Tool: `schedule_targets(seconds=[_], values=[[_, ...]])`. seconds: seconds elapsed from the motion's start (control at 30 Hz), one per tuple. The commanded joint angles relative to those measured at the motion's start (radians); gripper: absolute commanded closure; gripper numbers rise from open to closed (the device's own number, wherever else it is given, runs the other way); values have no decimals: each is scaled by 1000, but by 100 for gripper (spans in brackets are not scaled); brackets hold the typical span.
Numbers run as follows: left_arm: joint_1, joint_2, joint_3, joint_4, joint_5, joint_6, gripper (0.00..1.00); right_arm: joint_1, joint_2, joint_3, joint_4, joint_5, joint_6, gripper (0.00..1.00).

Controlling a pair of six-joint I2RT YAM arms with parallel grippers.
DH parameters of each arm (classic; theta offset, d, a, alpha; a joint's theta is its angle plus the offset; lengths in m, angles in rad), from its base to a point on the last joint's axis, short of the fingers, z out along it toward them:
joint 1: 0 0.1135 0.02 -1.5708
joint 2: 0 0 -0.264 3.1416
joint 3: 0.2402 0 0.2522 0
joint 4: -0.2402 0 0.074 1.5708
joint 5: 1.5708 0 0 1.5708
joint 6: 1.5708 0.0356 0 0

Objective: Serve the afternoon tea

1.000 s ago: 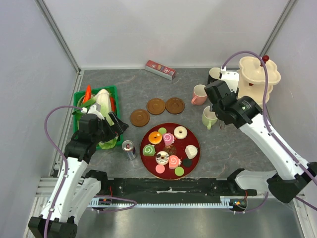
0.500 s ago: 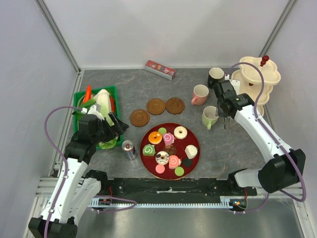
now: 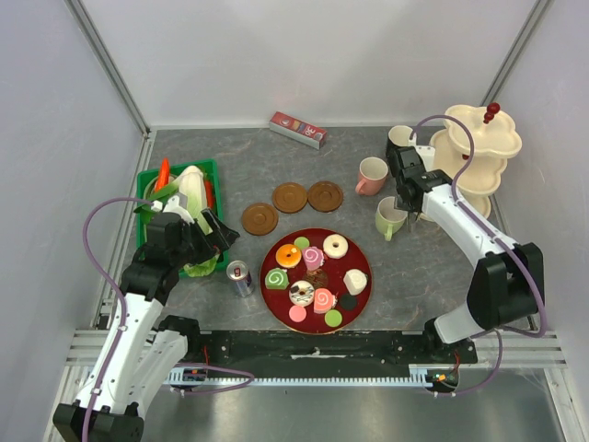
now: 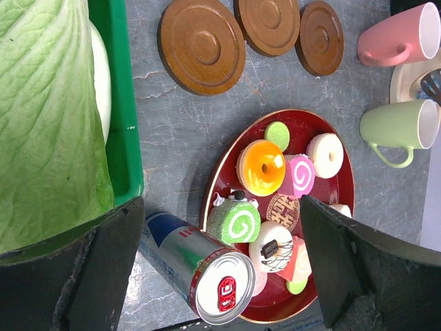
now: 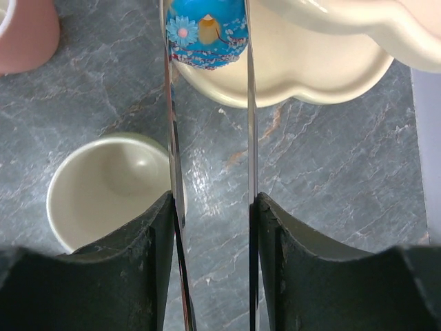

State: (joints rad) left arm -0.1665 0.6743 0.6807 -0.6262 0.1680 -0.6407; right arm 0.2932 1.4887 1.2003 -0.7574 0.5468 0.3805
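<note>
Right arm swung in toward cream stand [image 5: 310, 69], right jaws half-parted, clamping blue pastry [image 5: 207, 31] above lowest tier

Grey marbled tabletop [image 3: 230, 157] between pale lilac walls [image 3: 322, 55] and slanting aluminium corner posts [image 3: 108, 64], under even light.

Left end effector [image 4: 220, 203] spread wide, right [image 5: 208, 27] — clamped

My left arm [image 3: 124, 318] and right arm [image 3: 465, 230] are white with black joints, each trailing a purple cable [image 3: 89, 230]. My left hand [image 4: 220, 234] is matte black; my right hand [image 5: 210, 69] has clear fingers [image 5: 172, 172].
</note>
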Motion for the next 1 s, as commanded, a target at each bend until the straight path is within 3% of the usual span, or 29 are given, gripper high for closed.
schedule_targets(seconds=[0.0,0.27,0.77,0.97], values=[[4,-4,2,33,13,-20,1,-11,44,16,78,90,-6,47],[4,-2,3,31,4,-20,1,-17,74,13,176,234,6,47],[4,4,6,33,-2,-19,1,-29,196,18,299,271,-29,46],[2,5,8,31,-10,-20,1,-40,211,-4,368,275,-52,42]])
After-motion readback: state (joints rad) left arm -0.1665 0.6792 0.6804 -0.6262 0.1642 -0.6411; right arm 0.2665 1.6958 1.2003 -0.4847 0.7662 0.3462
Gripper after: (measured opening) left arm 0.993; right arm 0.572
